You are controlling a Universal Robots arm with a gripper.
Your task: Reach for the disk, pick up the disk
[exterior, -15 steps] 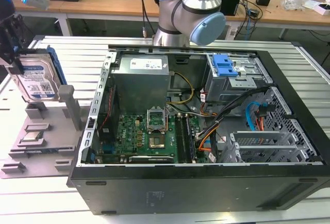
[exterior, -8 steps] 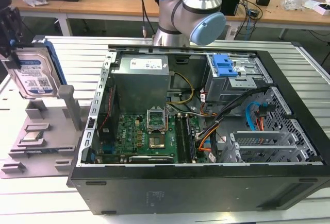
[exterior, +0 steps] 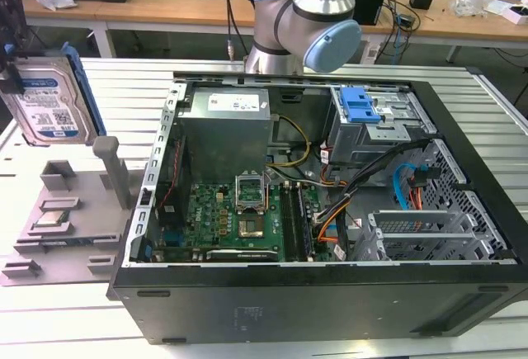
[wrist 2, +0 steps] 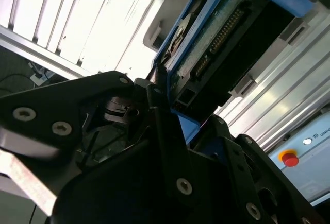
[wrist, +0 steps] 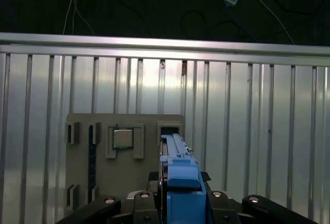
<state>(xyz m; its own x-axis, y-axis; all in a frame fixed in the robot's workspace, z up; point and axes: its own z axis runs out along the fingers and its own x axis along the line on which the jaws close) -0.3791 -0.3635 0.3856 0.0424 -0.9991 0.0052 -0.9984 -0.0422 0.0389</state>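
The black gripper has its jaws clamped on the flat silver metal disk, gripping its blue plastic side rails. The disk stands upright at the exterior view's left, above the grey plastic tray and left of the open black computer case.

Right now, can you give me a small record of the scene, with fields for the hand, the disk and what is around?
hand: shut on the disk
disk: on edge, raised above the grey holder
grey holder: on the slatted table, small chip in it
computer case: open, at the exterior view's right of the holder
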